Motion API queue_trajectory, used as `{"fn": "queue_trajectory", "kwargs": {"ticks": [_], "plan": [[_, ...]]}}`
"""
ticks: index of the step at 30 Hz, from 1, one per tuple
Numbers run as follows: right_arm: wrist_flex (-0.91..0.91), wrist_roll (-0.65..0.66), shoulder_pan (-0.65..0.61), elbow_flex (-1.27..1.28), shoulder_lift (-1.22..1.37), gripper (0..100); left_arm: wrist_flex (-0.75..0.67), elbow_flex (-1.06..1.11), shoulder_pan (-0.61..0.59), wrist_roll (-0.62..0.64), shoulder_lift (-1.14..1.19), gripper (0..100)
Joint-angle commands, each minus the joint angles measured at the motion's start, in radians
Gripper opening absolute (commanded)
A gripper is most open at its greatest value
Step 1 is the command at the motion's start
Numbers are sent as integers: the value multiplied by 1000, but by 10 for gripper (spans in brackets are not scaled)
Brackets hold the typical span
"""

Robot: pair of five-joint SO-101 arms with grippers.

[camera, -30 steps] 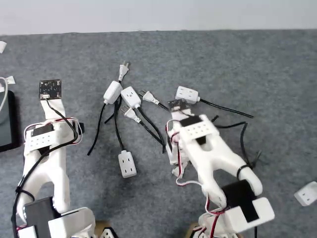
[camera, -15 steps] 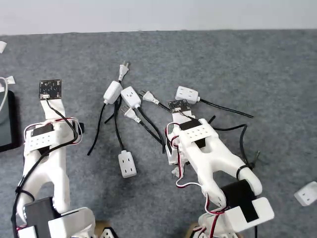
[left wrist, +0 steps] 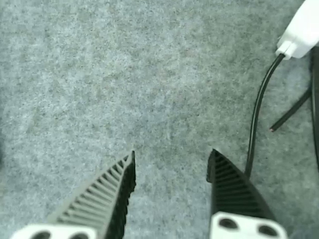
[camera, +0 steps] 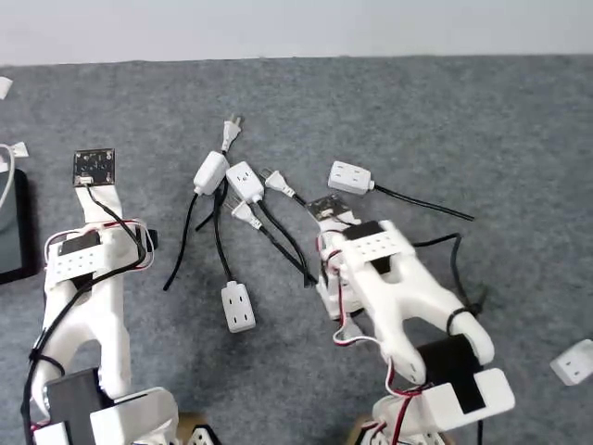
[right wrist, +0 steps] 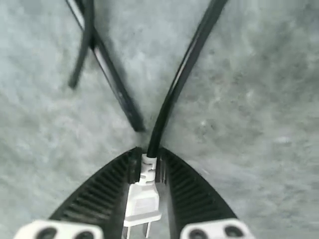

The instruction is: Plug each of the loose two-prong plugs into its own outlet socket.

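One plug [right wrist: 142, 199] clamped, right pincer [right wrist: 148, 152] shifted

Your high camera looks down over the table [camera: 519, 120]; both wrist cameras face it closely, seemingly sharing its cords [camera: 422, 203].

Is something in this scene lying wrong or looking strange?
Yes. The right gripper is shut on a white plug at its cord end, so the prongs point back toward the wrist, not outward. The black cords in the middle cross each other in a tangle.
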Motion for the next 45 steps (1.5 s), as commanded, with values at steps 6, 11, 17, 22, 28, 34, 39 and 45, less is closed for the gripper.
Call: {"fn": "queue_trajectory", "kwargs": {"ticks": [6, 11, 17, 22, 28, 34, 39, 45], "plan": [[42, 526, 243, -103, -226, 7, 6, -54, 11, -11, -5, 220], [33, 674, 308, -78, -232, 9, 6, -54, 11, -11, -5, 220], [-53, 712, 314, -48, -94, 9, 6, -54, 11, -11, -5, 220], [-125, 713, 335, -81, 58, 10, 6, -54, 11, -11, -5, 220], [24, 713, 337, -216, 148, 147, 6, -54, 11, -11, -5, 220], [133, 710, 332, -310, 151, 143, 6, -54, 11, -11, -5, 220], [228, 707, 337, -376, 151, 106, 6, -54, 11, -11, -5, 220], [214, 661, 335, -327, 153, 106, 6, -54, 11, -11, -5, 220]]}}
